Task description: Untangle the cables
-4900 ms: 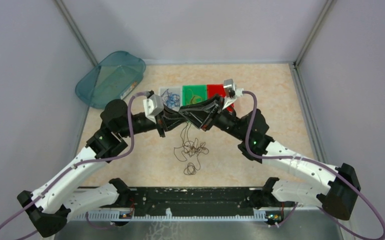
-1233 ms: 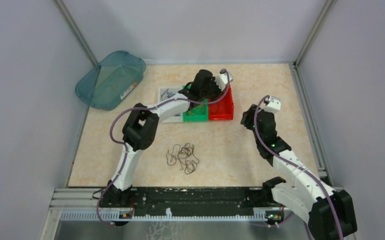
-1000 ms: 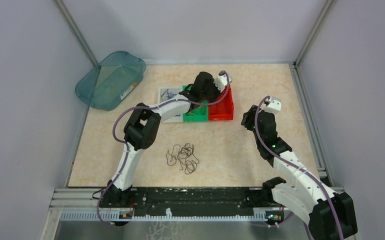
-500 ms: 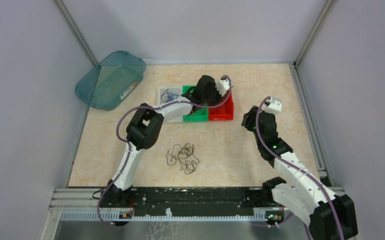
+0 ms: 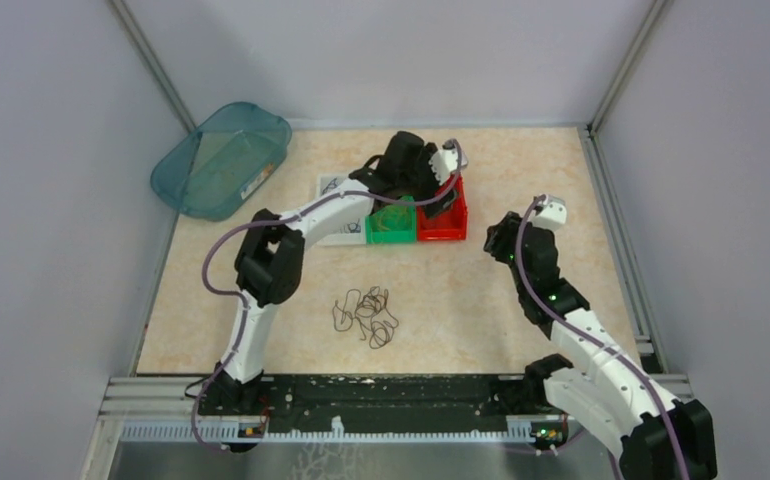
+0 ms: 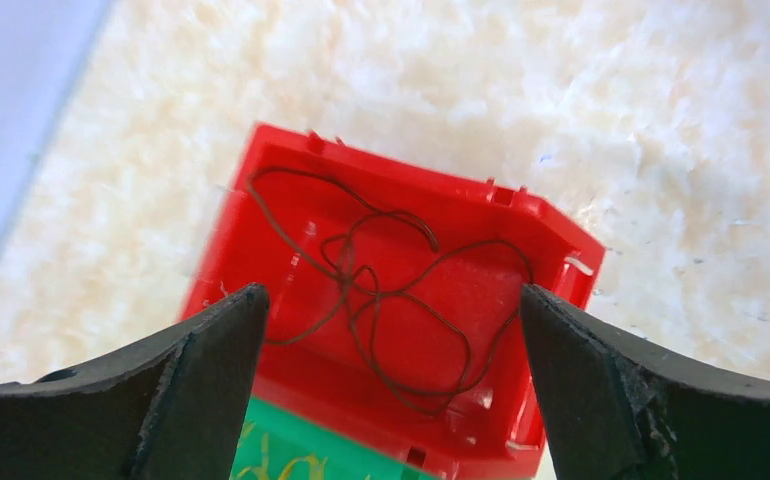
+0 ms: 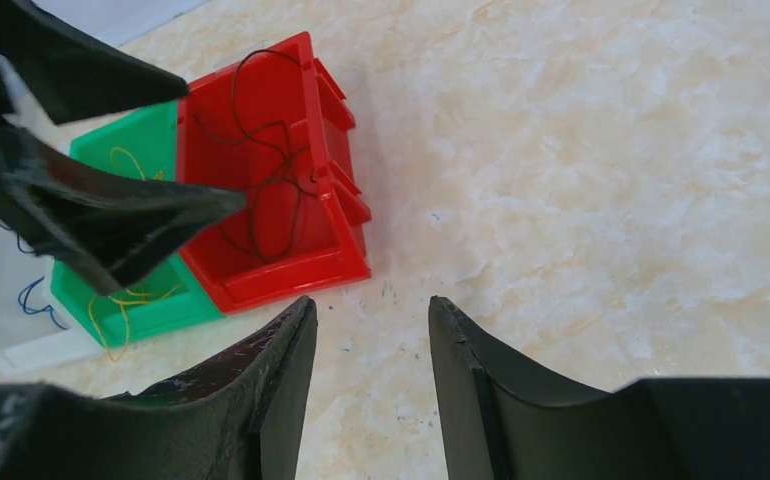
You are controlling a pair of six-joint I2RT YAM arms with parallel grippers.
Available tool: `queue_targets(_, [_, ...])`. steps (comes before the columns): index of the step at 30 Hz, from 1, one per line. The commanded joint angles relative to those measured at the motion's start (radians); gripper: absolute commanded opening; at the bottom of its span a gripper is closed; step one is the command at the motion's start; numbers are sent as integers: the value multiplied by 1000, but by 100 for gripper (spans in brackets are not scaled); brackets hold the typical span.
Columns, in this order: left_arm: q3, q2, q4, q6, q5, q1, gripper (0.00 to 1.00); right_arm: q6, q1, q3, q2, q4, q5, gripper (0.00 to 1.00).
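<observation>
Cables (image 5: 366, 317) in a dark tangle lie loose on table (image 5: 521, 160), front centre, between the two arms. One dark cable (image 6: 381, 290) lies looped inside red bin (image 6: 521, 215), flat on its floor. Yellow cable (image 7: 111, 305) is in green bin (image 7: 176, 300); blue cable (image 7: 33, 297) is in white bin (image 7: 1, 330). Bins sit in a touching row at mid table: white, green, red. Left hand (image 6: 391, 295) hangs right over red bin, fingers wide apart, nothing between them, clear of the dark cable. Right hand (image 7: 369, 305) hovers over bare table just beside red bin's corner, fingers partly apart, holding nothing. Teal tub (image 5: 223, 155) leans in far left corner, well apart from the bins.
</observation>
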Motion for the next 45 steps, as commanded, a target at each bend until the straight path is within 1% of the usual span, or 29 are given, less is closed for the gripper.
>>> queue_targets(1, [61,-150,-62,22,72,7,100,24,-10,52,-36,20,-10,46])
queue_targets(4, [97,-206,-115,29,95,9,100,25,-10,45,-47,35,-22,45])
queue_targets(7, [111,-271,-193,39,125,25,100,20,-10,50,-35,52,-84,47])
queue_targets(9, [84,-328,-244,35,161,55,100,8,-7,55,-19,66,-140,51])
queue_targets(10, [58,-361,-269,28,188,77,100,4,-2,55,-12,75,-168,58])
queue_targets(12, [-21,-439,-309,19,262,135,100,-17,31,50,5,111,-222,71])
queue_targets(13, [-71,-489,-325,23,311,170,100,-31,56,51,15,123,-236,74])
queue_targets(14, [-135,-563,-336,38,360,203,100,-53,90,53,29,131,-239,76])
queue_targets(16, [-273,-679,-358,102,410,254,100,-80,154,51,50,160,-251,78])
queue_targets(17, [-345,-737,-378,157,417,266,100,-81,176,44,63,180,-267,78])
queue_targets(19, [-451,-819,-465,254,423,271,100,-67,205,32,96,216,-296,78])
queue_targets(20, [-495,-849,-493,269,422,271,100,-62,217,27,110,227,-301,77])
queue_targets(23, [-649,-916,-500,231,421,271,94,-57,249,3,131,263,-294,75])
queue_targets(26, [-720,-923,-509,211,422,269,86,-46,254,-11,132,273,-285,73])
queue_targets(28, [-735,-893,-548,222,410,266,85,-48,254,-13,125,256,-277,72])
queue_targets(32, [-741,-779,-607,263,357,260,96,-61,254,-13,94,219,-261,70])
queue_targets(33, [-743,-756,-636,285,354,259,96,-64,255,-12,88,213,-252,70])
queue_targets(35, [-757,-716,-624,295,333,255,91,-71,254,-10,80,199,-241,70])
queue_targets(37, [-764,-690,-605,288,307,241,90,-75,254,-7,77,185,-231,70])
queue_targets(39, [-771,-672,-576,268,249,198,88,-77,254,-6,73,176,-217,70])
queue_targets(42, [-774,-644,-578,251,164,147,87,-76,254,-11,73,173,-192,70])
queue_targets(45, [-776,-628,-585,234,140,118,83,-72,254,-20,76,183,-192,69])
